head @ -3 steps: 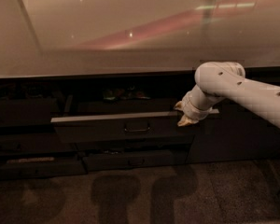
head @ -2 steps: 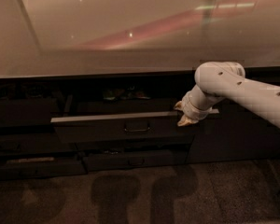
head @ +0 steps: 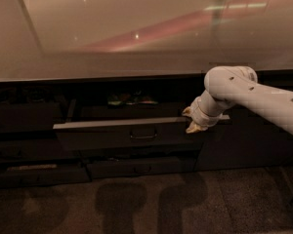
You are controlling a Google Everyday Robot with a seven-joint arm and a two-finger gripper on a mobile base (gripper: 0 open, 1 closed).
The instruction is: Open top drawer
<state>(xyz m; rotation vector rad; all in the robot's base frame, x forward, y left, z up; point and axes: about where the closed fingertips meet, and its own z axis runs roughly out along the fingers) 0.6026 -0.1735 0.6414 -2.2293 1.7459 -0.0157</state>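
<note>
At the flat, dark top drawer (head: 112,138), a pale claw (head: 189,121)

1. Top drawer (head: 112,135) sticks out from the cabinet front. It's open on top, w/ a gap up to the counter (head: 112,57) edge.
2. Gripper (head: 191,121) sits at the drawer's front right corner; the arm (head: 263,99) blocks the approach from the right.
3. Small items (head: 129,100) lie at the drawer's back.
4. Floor (head: 136,204) in front is free.
</note>
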